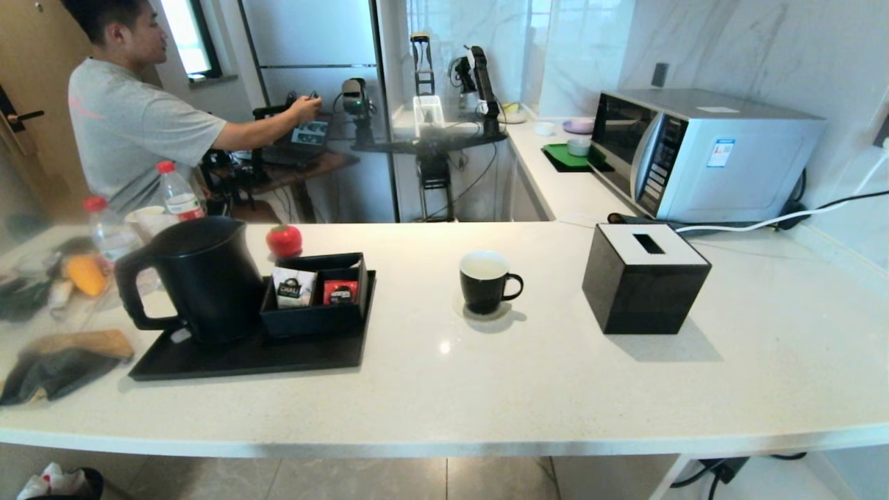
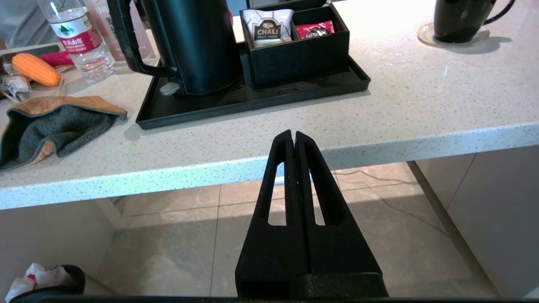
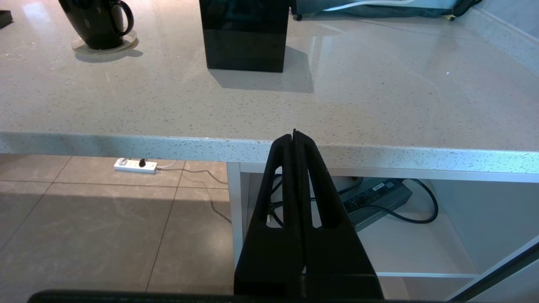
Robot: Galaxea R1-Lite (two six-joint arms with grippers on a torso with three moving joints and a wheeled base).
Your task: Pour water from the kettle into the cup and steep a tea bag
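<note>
The big matte black kettle [image 1: 198, 278] [image 2: 198, 42] stands on a black tray [image 1: 243, 357] [image 2: 252, 101] at the counter's left, its loop handle turned left. The small black cup [image 1: 484, 281] [image 2: 459, 19] [image 3: 94, 21], white inside, sits on a round coaster mid-counter. The tray's black box [image 1: 316, 295] holds a tea bag in a white CHALI sachet [image 1: 293, 288] [image 2: 268, 27] and a red sachet [image 1: 340, 292] [image 2: 315, 30]. My left gripper [image 2: 293, 134] hangs shut and empty below the counter's front edge, before the tray. My right gripper [image 3: 294, 134] is shut and empty too, low before the counter's right part.
A black tissue box [image 1: 644, 278] [image 3: 245, 33] stands right of the cup. A microwave [image 1: 701, 153] is at the back right. Cloth [image 2: 54, 122], corn [image 2: 29, 69], water bottles [image 2: 76, 38] and a tomato [image 1: 284, 239] lie at the left. A person [image 1: 125, 104] stands behind.
</note>
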